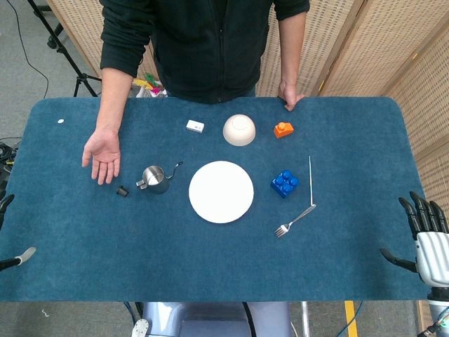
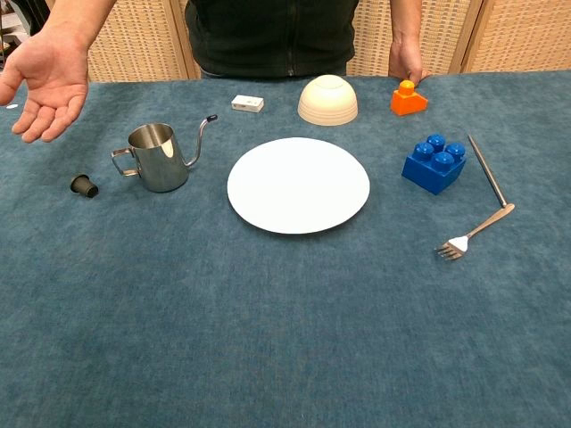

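The fork (image 1: pixel 295 222) lay right of centre on the bench (image 1: pixel 210 270), tines toward the lower left and handle tip touching the near end of a thin metal rod (image 1: pixel 310 179) running up the frame. It was the thing nearest my right robot hand (image 1: pixel 426 235), which sat at the lower right edge of the head view, well apart from the fork, fingers spread and pointing up-frame, holding nothing. My left robot hand (image 1: pixel 4 203) showed only as fingertips and a thumb tip at the far left edge; what showed was apart, with nothing between.

I judged no grasp had begun. Reaching the fork would call for a long move up and to the left, then a low pinch on a thin, flat handle.

Just above the fork stood a blue brick (image 1: pixel 284 183), and left of it a white plate (image 1: pixel 221 192). Beyond were an upturned bowl (image 1: pixel 239 130), an orange brick (image 1: pixel 283 129) and a small white box (image 1: pixel 195 126). At left stood a steel gooseneck pitcher (image 1: pixel 156 178), a black cap (image 1: pixel 122 190) and a person's open palm (image 1: pixel 103 156).
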`<act>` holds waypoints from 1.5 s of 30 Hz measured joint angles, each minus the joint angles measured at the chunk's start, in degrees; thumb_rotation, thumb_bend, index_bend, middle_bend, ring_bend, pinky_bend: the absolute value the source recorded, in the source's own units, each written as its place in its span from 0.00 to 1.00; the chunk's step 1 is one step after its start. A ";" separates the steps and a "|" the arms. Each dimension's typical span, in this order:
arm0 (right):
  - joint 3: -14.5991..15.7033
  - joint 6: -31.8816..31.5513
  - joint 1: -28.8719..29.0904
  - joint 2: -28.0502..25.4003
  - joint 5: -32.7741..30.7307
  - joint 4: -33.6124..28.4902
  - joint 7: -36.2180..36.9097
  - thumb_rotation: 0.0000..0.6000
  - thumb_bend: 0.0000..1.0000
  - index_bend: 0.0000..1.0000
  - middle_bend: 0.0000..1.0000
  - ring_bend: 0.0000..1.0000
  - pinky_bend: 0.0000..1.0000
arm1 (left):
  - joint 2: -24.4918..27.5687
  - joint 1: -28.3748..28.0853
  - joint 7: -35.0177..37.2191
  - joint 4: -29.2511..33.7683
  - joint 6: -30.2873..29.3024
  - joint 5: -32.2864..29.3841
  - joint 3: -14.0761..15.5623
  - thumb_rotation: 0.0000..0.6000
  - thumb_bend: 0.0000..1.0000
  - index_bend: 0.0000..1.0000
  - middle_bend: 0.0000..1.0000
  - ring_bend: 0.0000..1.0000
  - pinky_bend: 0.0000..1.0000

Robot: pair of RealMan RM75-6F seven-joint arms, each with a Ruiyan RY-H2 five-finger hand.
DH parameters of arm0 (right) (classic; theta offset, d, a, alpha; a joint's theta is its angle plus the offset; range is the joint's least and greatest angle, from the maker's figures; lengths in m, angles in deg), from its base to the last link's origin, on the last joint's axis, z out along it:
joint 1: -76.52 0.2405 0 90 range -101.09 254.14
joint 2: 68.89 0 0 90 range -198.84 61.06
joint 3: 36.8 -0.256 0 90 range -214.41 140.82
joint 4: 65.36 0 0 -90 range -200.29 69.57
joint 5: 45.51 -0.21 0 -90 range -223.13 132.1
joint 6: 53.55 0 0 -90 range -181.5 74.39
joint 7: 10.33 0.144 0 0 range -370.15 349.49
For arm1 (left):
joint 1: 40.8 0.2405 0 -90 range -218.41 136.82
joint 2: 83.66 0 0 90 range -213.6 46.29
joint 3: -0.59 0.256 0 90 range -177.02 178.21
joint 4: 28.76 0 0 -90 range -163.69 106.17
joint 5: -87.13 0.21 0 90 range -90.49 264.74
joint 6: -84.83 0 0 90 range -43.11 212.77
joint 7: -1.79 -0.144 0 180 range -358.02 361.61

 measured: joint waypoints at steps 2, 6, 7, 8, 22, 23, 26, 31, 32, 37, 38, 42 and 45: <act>0.02 -0.01 -0.01 -0.01 0.02 -0.03 -0.02 1.00 0.00 0.00 0.00 0.00 0.00 | 0.01 -0.01 0.04 0.00 0.09 -0.06 -0.02 1.00 0.03 0.00 0.00 0.00 0.00; 0.08 -0.15 -0.15 -0.19 0.04 -0.20 0.28 1.00 0.00 0.00 0.00 0.00 0.00 | -0.07 -0.24 -0.22 -0.16 0.78 -0.27 -0.05 1.00 0.03 0.00 0.00 0.00 0.00; 0.08 -0.19 -0.19 -0.26 0.04 -0.25 0.38 1.00 0.00 0.00 0.00 0.00 0.00 | -0.09 -0.42 -0.46 -0.13 1.12 -0.27 -0.04 1.00 0.03 0.00 0.00 0.00 0.00; 0.06 -0.29 -0.25 -0.34 -0.02 -0.26 0.49 1.00 0.00 0.00 0.00 0.00 0.00 | -0.08 -0.60 -0.62 -0.07 1.46 -0.18 -0.01 1.00 0.03 0.00 0.00 0.00 0.00; -0.53 0.50 0.03 -0.58 -1.38 -0.13 1.17 1.00 0.00 0.00 0.00 0.00 0.00 | 1.80 -14.31 -19.25 9.66 19.37 1.39 -3.02 1.00 0.00 0.00 0.00 0.00 0.00; -0.60 0.55 0.04 -0.58 -1.54 -0.06 1.26 1.00 0.00 0.00 0.00 0.00 0.00 | 1.65 -15.64 -21.29 10.37 21.46 -0.07 -3.58 1.00 0.00 0.00 0.00 0.00 0.00; -0.73 0.71 0.09 -0.63 -1.80 0.07 1.52 1.00 0.00 0.00 0.00 0.00 0.00 | 0.53 -19.82 -27.50 12.02 26.63 -6.18 -5.52 1.00 0.00 0.00 0.00 0.00 0.00; -0.90 1.63 0.40 -0.50 -2.62 0.42 1.51 1.00 0.00 0.00 0.00 0.00 0.00 | -4.22 -26.99 -35.73 11.21 32.05 -18.69 -8.83 1.00 0.00 0.00 0.00 0.00 0.00; -0.96 1.88 0.51 -0.42 -2.85 0.54 1.39 1.00 0.00 0.00 0.00 0.00 0.00 | -5.48 -28.39 -36.93 10.58 32.67 -21.05 -9.38 1.00 0.00 0.00 0.00 0.00 0.00; -1.21 2.93 0.94 0.03 -3.92 1.03 0.72 1.00 0.00 0.00 0.00 0.00 0.00 | -13.76 -37.22 -43.35 4.10 36.32 -31.71 -12.12 1.00 0.00 0.00 0.00 0.00 0.00; -1.28 3.11 1.02 0.12 -4.16 1.13 0.58 1.00 0.00 0.00 0.00 0.00 0.00 | -15.00 -38.54 -43.69 2.68 36.93 -32.95 -12.44 1.00 0.00 0.00 0.00 0.00 0.00; -1.48 3.57 1.22 0.40 -4.82 1.48 0.23 1.00 0.00 0.00 0.00 0.00 0.00 | -19.02 -42.95 -45.30 -2.70 38.77 -37.88 -13.10 1.00 0.00 0.00 0.00 0.00 0.00; -1.57 3.87 1.33 0.51 -5.15 1.65 0.11 1.00 0.00 0.00 0.00 0.00 0.00 | -20.81 -45.15 -46.23 -4.99 39.97 -41.55 -13.22 1.00 0.00 0.00 0.00 0.00 0.00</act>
